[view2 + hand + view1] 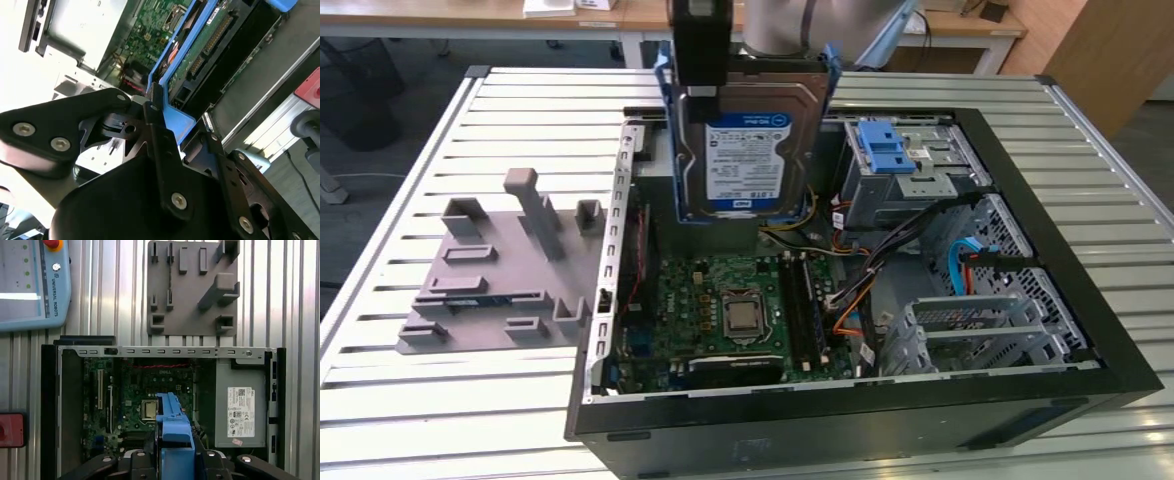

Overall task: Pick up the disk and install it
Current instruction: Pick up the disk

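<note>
Disk held upright over the open case, not yet seated
The gripper (160, 117) is clamped on the blue carrier frame of the disk (750, 140), which hangs label-out at 12 o'clock in the exterior view, above the computer case (1118, 340). Gripped by one plastic rail, it may well tilt or slip. Its lower edge could snag the cables (907, 240) toward 3 o'clock, or meet the drive cage (914, 170) at 4 o'clock crooked and jam

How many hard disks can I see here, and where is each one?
1. The disk hangs upright in the hand, which is shut on its blue frame, above the open computer case. More disks may be hidden inside the drive cage.
</note>
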Robot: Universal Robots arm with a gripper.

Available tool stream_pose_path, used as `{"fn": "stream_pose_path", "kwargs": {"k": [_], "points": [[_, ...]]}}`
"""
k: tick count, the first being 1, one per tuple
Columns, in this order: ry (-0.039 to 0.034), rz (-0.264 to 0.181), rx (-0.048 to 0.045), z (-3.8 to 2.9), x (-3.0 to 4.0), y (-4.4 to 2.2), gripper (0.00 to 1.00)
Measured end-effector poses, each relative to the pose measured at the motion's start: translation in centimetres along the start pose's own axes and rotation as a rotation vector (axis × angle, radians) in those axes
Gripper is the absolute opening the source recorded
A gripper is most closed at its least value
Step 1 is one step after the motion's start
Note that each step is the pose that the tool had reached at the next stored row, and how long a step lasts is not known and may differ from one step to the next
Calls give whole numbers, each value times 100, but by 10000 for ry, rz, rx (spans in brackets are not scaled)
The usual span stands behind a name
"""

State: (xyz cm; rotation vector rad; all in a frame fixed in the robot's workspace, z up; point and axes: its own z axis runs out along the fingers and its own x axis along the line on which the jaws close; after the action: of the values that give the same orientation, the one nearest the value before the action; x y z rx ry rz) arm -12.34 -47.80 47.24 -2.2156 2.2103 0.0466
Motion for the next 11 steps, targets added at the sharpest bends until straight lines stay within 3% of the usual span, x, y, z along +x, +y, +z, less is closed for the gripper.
{"fn": "stream_pose_path", "kwargs": {"k": [4,9,11], "points": [[-1,0,0,9,13,-158,36],[0,0,0,8,21,-178,36],[1,0,0,9,65,-177,36]]}}
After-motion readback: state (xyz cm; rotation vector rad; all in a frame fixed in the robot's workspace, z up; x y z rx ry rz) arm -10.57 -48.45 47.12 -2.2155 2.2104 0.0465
